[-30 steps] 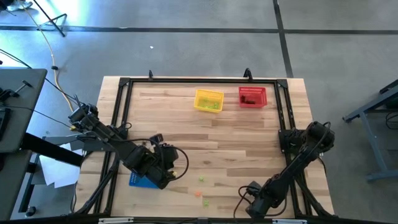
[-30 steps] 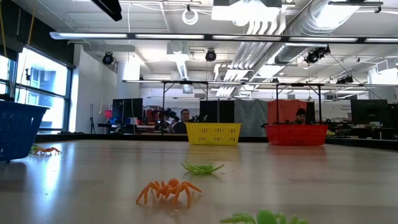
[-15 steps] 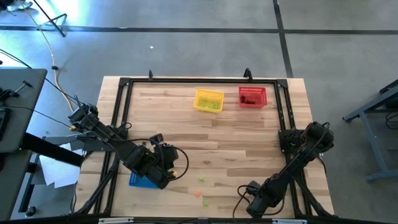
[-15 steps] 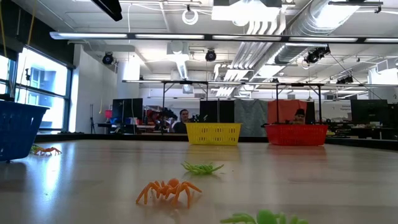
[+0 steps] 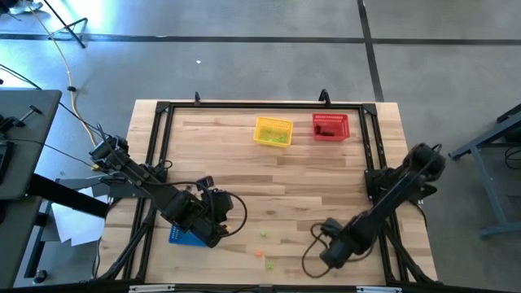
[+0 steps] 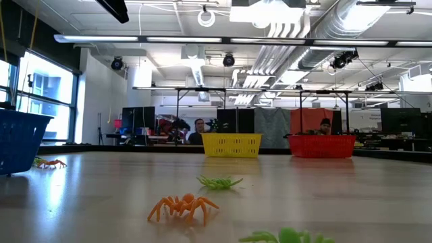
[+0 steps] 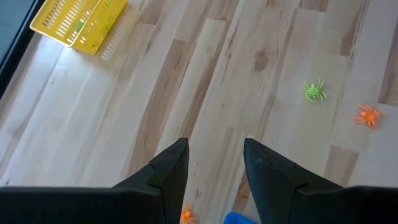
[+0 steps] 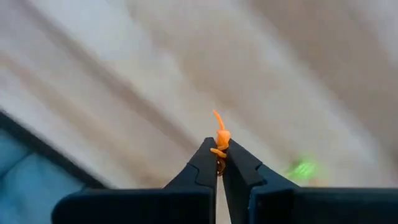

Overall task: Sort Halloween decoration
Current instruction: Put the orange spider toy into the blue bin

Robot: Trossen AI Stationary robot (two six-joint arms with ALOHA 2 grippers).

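I see the wooden plank bench [image 5: 277,175] carrying a yellow mesh basket [image 5: 273,131] and a red one [image 5: 330,125], far beyond my right claw [image 8: 219,163] — it's clenched on a tiny orange plastic spider [image 8: 219,138], lifted, I judge, for sorting. Left claw [image 7: 214,158] hangs released. No readable writing.

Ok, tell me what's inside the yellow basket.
The high view shows light green trinkets in the yellow basket. How many cannot be counted. From table height its mesh wall hides the contents, and the left wrist view shows only a green speck through it.
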